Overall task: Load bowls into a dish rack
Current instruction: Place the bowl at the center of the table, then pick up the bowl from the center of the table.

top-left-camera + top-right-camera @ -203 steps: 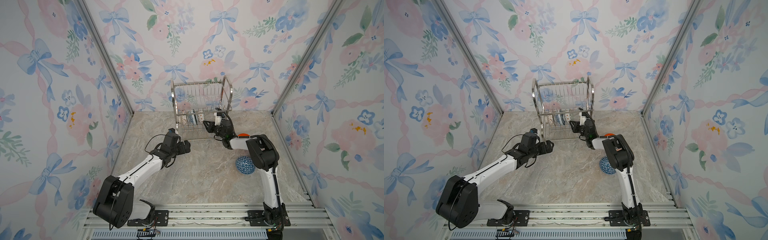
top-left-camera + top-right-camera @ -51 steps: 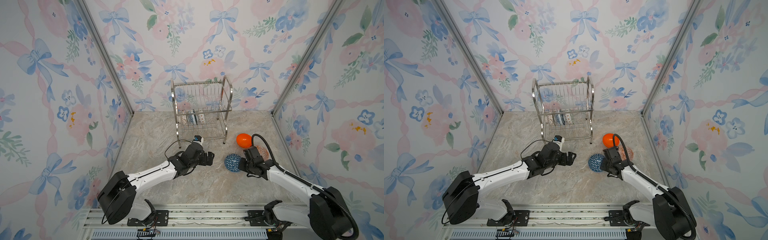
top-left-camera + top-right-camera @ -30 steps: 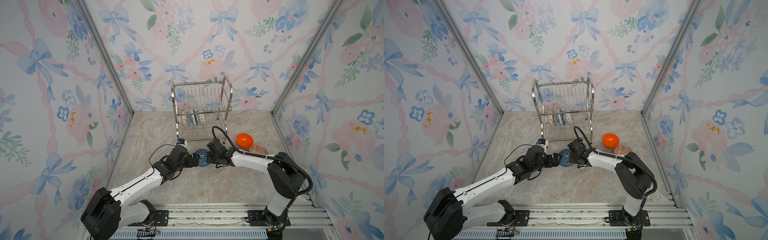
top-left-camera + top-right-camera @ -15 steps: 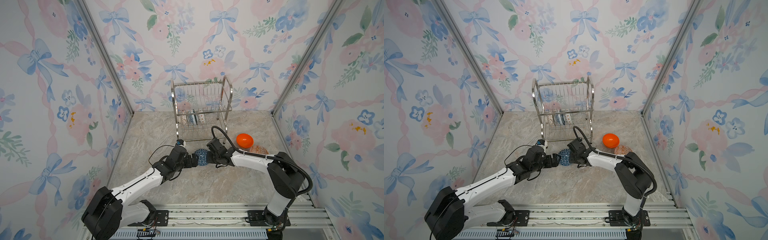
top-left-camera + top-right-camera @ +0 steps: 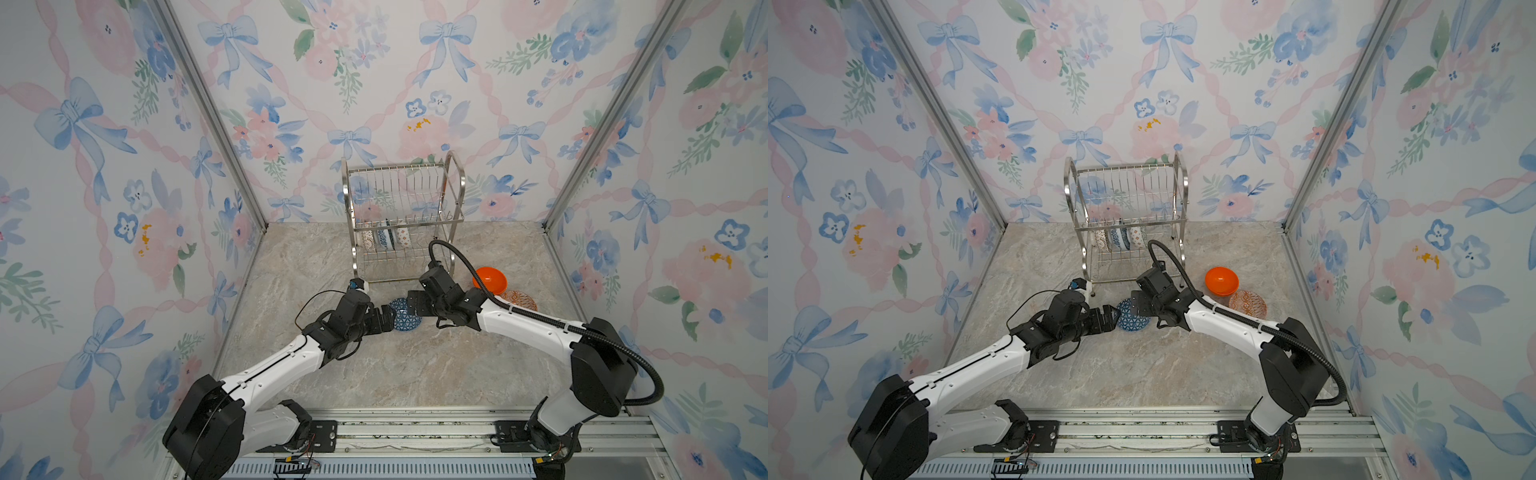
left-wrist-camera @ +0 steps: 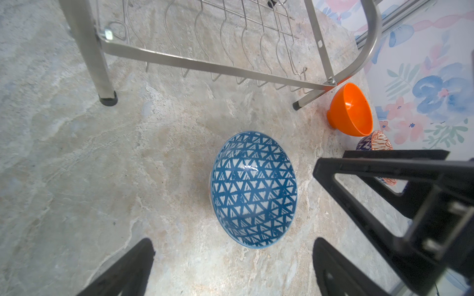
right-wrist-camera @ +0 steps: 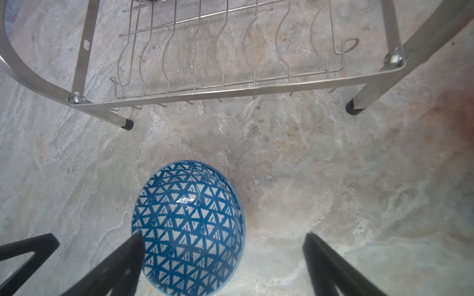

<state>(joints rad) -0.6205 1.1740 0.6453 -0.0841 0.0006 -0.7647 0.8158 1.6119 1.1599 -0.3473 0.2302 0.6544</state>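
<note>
Left claw [image 6: 232, 244] and right claw [image 7: 223, 237] are both seen spread wide, nothing gripped; the blue triangle-patterned bowl [image 6: 252, 189] is set on the surface [image 5: 415, 365] between them, near the dish rack [image 5: 401, 216].

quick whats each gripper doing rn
Left gripper: open, holding nothing.
Right gripper: open, holding nothing; the blue triangle bowl sits free on the table.
</note>
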